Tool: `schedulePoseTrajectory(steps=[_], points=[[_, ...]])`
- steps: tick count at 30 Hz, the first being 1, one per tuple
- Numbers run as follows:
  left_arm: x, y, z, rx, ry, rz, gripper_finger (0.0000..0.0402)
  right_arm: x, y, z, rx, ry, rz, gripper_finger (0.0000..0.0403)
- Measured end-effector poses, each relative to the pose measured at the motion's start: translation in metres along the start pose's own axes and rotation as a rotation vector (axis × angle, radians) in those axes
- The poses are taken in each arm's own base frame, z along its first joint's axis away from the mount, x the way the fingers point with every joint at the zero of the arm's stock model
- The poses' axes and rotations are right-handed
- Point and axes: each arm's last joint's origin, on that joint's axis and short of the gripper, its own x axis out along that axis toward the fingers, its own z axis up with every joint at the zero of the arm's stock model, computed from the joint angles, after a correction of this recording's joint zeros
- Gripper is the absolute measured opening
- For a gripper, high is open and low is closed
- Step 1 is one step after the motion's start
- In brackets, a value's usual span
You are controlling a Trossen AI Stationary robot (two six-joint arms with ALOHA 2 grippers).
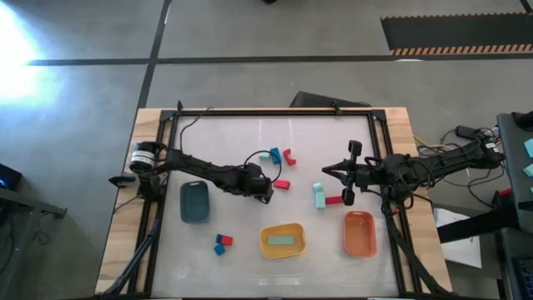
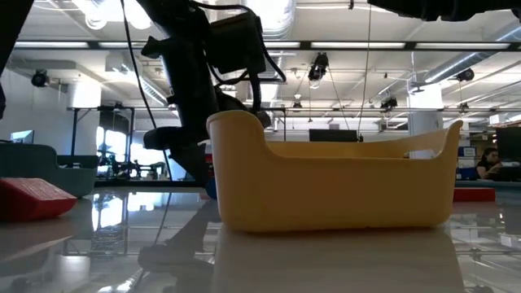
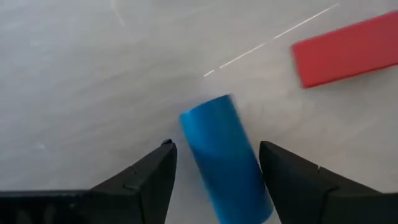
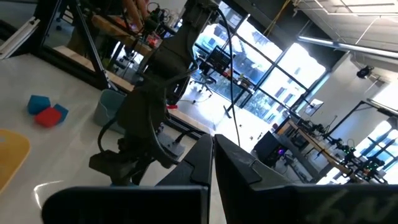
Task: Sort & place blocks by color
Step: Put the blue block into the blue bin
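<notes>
Left gripper, jaws apart, straddles a blue block beside a red block, apparently lining up a grasp.

Open workshop hall with tall windows, ceiling strip lights, grey concrete floor, hazard-striped mat.

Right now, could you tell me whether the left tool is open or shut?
Open. In the left wrist view the left tool straddles a blue block lying on the table, with gaps showing at both fingers.
</notes>
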Motion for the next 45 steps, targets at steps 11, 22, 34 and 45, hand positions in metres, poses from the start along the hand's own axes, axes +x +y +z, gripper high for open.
schedulePoseTrajectory(steps=[11, 22, 34, 45], points=[[0.004, 0.000, -0.003, 0.009, 0.015, 0.010, 0.0145, 0.000, 0.000, 0.000, 0.025, 0.000, 0.000, 0.0009], [0.003, 0.000, -0.002, 0.018, 0.016, 0.012, 0.0115, 0.000, 0.000, 0.000, 0.037, 0.001, 0.000, 0.0009], [-0.047, 0.000, 0.012, 0.118, 0.016, -0.010, 0.0115, 0.000, -0.003, 0.005, -0.031, -0.022, -0.017, 0.0009], [-0.138, 0.053, -0.010, -0.002, 0.134, 0.201, 0.0115, 0.000, -0.006, 0.009, -0.098, -0.039, -0.030, 0.0009]])
